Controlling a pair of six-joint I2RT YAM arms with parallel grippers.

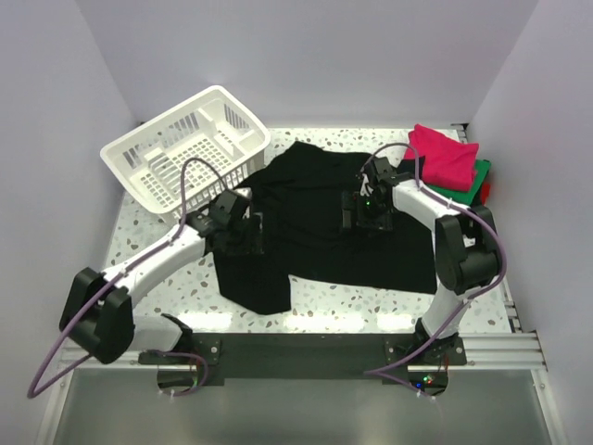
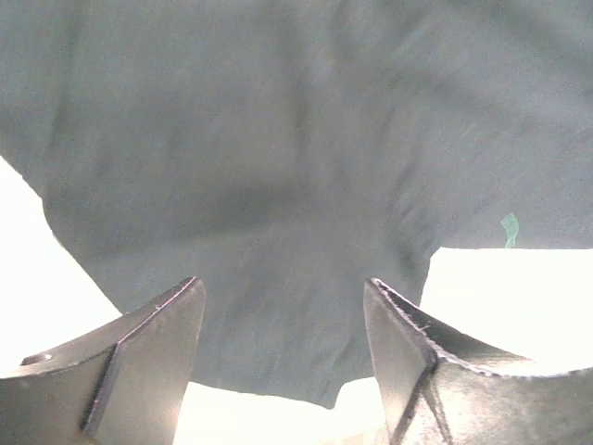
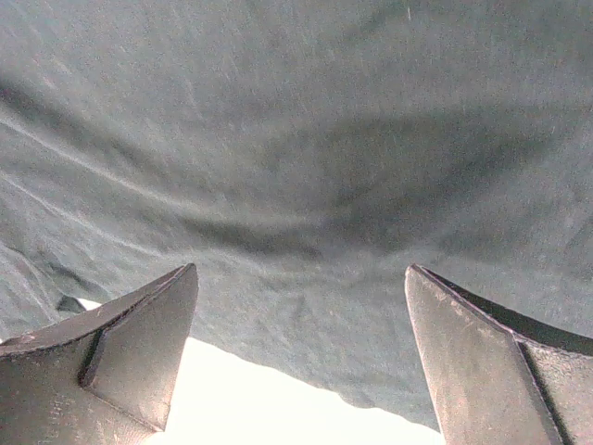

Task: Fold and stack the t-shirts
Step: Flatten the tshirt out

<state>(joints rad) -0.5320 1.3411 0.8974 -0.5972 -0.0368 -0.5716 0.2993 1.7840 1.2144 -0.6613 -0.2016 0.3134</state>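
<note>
Shows a large black t-shirt [image 1: 315,241] spread across the middle of the bench [image 1: 371,311], left jaws released over its left side, right jaws released over its upper right, neither gripping cloth. Also shows a folded magenta-pink t-shirt [image 1: 445,156] stacked on a green t-shirt [image 1: 480,178], perhaps red beneath, at the far right, and a white basket [image 1: 162,118] far left.

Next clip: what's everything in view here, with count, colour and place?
black shirt: 1, black, spread out mid-table
pink shirt: 1, magenta, folded, top of the far-right stack
green shirt: 1, green, under the pink shirt
basket: 1, white, far left
table: 1, speckled white
left arm: 1, white and black, over the black shirt's left side
right arm: 1, same, over its right side
left fingers: 2, dark, open above the cloth
right fingers: 2, dark, open above the cloth
</note>
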